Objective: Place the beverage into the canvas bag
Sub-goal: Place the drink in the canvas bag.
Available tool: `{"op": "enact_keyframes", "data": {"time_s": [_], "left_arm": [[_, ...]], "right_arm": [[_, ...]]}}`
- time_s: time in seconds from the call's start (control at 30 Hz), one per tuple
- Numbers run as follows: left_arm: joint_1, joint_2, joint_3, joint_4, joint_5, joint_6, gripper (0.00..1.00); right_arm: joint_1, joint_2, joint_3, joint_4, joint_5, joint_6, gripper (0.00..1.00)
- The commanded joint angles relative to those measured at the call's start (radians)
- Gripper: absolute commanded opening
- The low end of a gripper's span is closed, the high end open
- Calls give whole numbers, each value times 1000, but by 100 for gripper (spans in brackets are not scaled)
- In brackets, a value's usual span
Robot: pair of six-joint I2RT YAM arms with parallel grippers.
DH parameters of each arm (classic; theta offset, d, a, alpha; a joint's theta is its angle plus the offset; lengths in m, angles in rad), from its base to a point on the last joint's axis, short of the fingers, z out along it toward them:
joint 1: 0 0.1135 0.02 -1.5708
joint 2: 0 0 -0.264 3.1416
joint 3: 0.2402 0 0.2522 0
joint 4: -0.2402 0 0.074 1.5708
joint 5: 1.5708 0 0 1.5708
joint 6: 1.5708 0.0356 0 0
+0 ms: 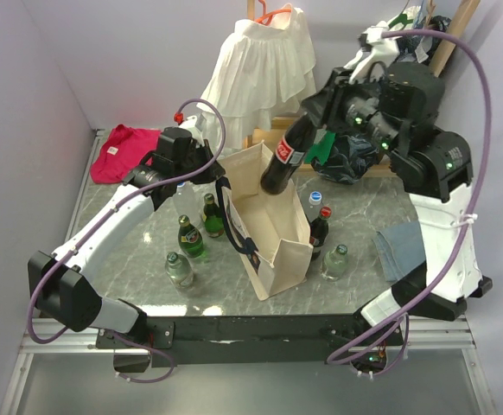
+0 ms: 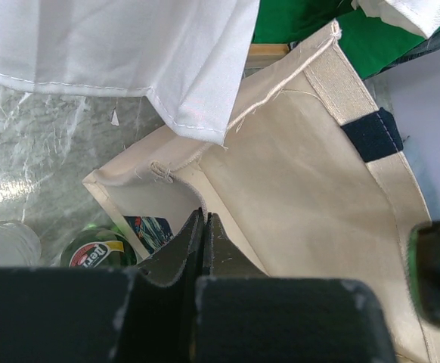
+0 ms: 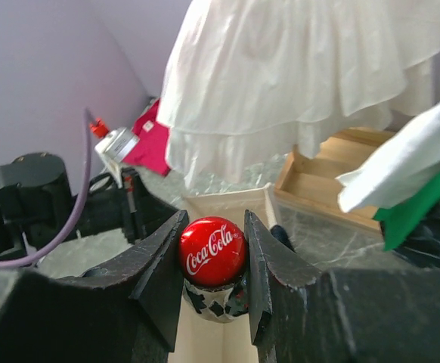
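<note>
The cream canvas bag (image 1: 273,246) with navy handles stands upright mid-table, its mouth open. My right gripper (image 1: 308,124) is shut on the neck of a dark Coca-Cola bottle (image 1: 283,164), held tilted with its base over the bag's mouth. In the right wrist view the red cap (image 3: 213,251) sits between my fingers, above the bag's opening (image 3: 227,206). My left gripper (image 1: 219,175) is shut on the bag's left rim (image 2: 176,169); its fingers (image 2: 193,234) pinch the canvas edge.
Green and clear glass bottles (image 1: 189,238) stand left of the bag; more bottles (image 1: 319,226) stand to its right. A white ruffled garment (image 1: 264,60) hangs behind. A red cloth (image 1: 122,149) lies back left, a wooden tray (image 3: 341,189) behind the bag, and blue cloth (image 1: 403,246) at right.
</note>
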Motion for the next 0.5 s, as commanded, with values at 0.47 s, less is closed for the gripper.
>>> {"op": "enact_keyframes", "data": {"time_s": [0.47], "left_arm": [[-16,-41,-15,-47,-10,9,1]], "right_arm": [[114,9,-110,439,224,-59,0]]}}
